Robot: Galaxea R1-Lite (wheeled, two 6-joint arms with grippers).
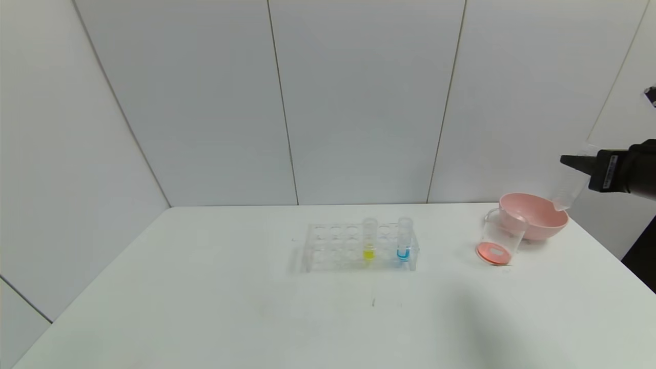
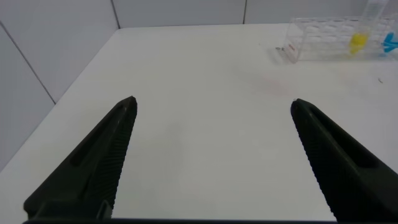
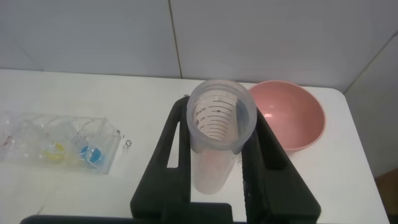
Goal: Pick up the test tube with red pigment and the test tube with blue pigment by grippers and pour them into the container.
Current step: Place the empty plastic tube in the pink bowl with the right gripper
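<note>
White wall panels back a white worktop [image 1: 205,307]. At the right edge, raised above the pink bowl [image 1: 538,218], the right end effector [image 1: 576,165] pinches an emptied red tube [image 1: 569,192], tilted with its closed end low over the bowl's rim. Just left of the bowl stands the beaker [image 1: 499,241], orange-red liquid at its bottom. Mid-worktop, the rack [image 1: 333,246] holds the blue tube [image 1: 404,240] beside a yellow tube [image 1: 369,239]. Low over the worktop's left side, the left end effector [image 2: 211,162] hangs spread wide.
</note>
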